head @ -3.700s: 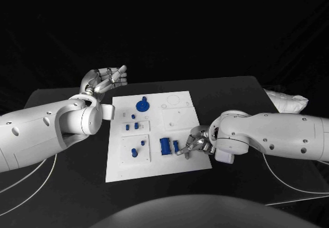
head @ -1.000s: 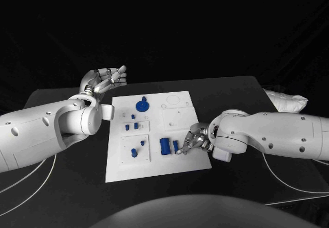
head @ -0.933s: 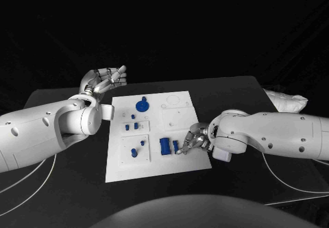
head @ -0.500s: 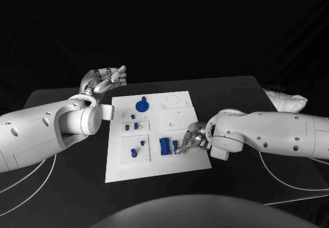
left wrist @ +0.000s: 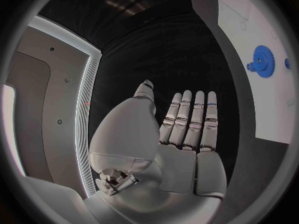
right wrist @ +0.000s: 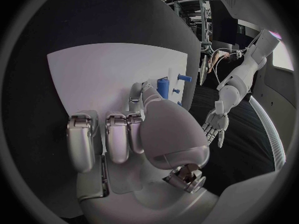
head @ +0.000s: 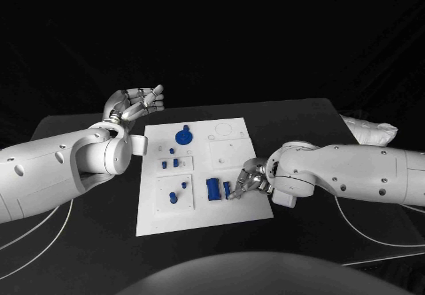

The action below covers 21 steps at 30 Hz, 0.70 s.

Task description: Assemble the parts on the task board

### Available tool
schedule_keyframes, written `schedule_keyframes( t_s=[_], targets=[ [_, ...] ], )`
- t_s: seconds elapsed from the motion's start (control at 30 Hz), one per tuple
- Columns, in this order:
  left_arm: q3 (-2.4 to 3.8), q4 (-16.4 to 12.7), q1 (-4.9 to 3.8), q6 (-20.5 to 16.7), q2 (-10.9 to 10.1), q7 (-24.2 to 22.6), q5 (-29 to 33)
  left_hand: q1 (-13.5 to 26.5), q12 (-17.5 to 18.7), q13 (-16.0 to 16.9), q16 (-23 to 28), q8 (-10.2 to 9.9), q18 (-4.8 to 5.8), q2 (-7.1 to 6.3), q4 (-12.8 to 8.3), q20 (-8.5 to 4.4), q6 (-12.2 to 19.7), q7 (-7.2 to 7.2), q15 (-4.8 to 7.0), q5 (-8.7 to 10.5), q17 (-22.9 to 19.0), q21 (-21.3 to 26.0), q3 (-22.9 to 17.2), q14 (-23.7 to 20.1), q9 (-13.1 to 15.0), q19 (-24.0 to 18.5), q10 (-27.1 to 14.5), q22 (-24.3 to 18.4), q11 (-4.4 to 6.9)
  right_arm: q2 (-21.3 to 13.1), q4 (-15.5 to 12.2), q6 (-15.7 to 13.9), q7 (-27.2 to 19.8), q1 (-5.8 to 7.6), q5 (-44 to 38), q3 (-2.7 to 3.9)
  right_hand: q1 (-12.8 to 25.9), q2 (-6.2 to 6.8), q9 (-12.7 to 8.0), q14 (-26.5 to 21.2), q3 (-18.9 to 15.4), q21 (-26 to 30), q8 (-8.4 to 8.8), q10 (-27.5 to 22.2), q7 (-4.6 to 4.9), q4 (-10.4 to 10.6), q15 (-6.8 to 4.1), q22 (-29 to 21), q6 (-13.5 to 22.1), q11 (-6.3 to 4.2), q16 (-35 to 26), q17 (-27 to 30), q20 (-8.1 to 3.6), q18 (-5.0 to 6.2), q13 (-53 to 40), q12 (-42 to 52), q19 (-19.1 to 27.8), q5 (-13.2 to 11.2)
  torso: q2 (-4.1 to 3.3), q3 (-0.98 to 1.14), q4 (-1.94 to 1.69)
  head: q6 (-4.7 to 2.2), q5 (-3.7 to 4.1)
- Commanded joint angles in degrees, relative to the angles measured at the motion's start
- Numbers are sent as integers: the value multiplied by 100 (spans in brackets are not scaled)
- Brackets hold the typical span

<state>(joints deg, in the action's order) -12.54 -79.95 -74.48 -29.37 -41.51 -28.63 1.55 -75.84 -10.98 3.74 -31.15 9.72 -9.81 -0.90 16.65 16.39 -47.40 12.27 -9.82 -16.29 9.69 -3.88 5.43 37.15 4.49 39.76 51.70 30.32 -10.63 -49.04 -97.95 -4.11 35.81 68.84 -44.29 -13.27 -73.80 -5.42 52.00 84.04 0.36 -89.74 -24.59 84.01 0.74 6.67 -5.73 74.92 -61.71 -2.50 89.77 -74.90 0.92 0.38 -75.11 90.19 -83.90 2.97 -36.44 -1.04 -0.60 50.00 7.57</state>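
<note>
Small blue part (head: 228,188), on the task board (head: 232,212) near its desk-side edge, just beside a larger blue block (head: 214,188); standing upright at right hand (head: 246,184) fingers (right wrist: 144,92). Keep vertical, align over its seat, press straight down, lift away only once seated. Left hand (head: 134,103) released, fingers extended together, well apart from board.
</note>
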Motion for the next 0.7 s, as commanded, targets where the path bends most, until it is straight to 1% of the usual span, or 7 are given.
schedule_keyframes(
  t_s=[0.03,0.17,0.37,0.43,0.53,0.63,0.7],
  targets=[
    [5,-12,-6,92,6,-39,-25,-1,-12,-6,-20,33,-24,39,12,11,42,48,-1,-20,-6,11,37,-37,-9,-28,-37,-5,14,-3,-38,-56,-82,-6,-61,-3,-106,-49,5,596,0,-26,22,599,-52,-37,-33,1508,-4,-54,23,-1510,-37,-38,-1489,-19,-610,38,1,1,0,0,4],
    [5,-19,-6,95,0,-43,-25,-1,-12,-6,-20,33,-24,39,12,11,42,48,-1,-20,-6,11,37,-37,-9,-28,-37,-5,14,-54,-111,-582,-527,-6,15,-3,-103,-26,11,596,-8,-26,23,599,-46,-42,-33,1508,-13,-51,23,-1510,-38,-38,-1489,-19,-610,40,0,0,1,0,-4],
    [5,-31,-5,90,-17,-53,-25,-4,-17,-7,-28,37,-24,45,12,11,44,48,-1,-20,-16,10,42,-40,-9,-30,-41,-14,14,-246,-234,-1748,-1852,-6,617,-3,107,59,59,596,-123,-26,56,599,7,94,-29,1508,68,-6,23,-1510,-36,-38,-1489,-19,-610,92,-2,2,2,0,-26],
    [5,-37,-5,89,-22,-59,-25,-4,-17,-7,-29,38,-24,45,12,11,44,48,-1,-20,-17,9,42,-40,-9,-30,-41,-15,14,-350,-278,-2214,-2439,-4,1035,-3,234,88,48,596,-191,-26,159,599,76,200,-9,1508,269,48,23,-1510,-26,-38,-1489,-19,-610,264,-1,2,3,0,-35],
    [5,-43,-5,89,-26,-72,-25,-4,-17,-7,-29,38,-24,45,12,11,44,48,-1,-20,-18,9,43,-40,-9,-29,-41,-15,14,-468,-317,-2681,-3069,4,1615,-3,327,86,-6,596,-240,-26,269,599,147,305,39,1508,400,111,23,-1510,10,-38,-1489,-19,-610,477,-3,7,8,0,-48],
    [4,-45,-5,89,-24,-87,-25,-3,-18,-7,-30,38,-24,45,12,11,44,48,-1,-20,-18,9,43,-40,-9,-29,-41,-16,14,-558,-322,-2959,-3698,21,2283,-3,395,79,-77,596,-287,-26,374,599,205,397,97,1508,496,161,23,-1510,57,-38,-1489,-19,-610,711,-3,10,11,0,-46],
    [4,-48,-5,87,-20,-103,-25,-3,-18,-7,-30,38,-24,45,12,11,44,48,-1,-20,-18,9,44,-40,-9,-29,-41,-16,14,-593,-312,-3025,-4068,29,2673,-2,428,72,-184,596,-324,-26,518,599,274,466,182,1508,645,214,23,-1510,117,-38,-1489,-19,-610,850,0,8,10,0,-60]
  ],
)
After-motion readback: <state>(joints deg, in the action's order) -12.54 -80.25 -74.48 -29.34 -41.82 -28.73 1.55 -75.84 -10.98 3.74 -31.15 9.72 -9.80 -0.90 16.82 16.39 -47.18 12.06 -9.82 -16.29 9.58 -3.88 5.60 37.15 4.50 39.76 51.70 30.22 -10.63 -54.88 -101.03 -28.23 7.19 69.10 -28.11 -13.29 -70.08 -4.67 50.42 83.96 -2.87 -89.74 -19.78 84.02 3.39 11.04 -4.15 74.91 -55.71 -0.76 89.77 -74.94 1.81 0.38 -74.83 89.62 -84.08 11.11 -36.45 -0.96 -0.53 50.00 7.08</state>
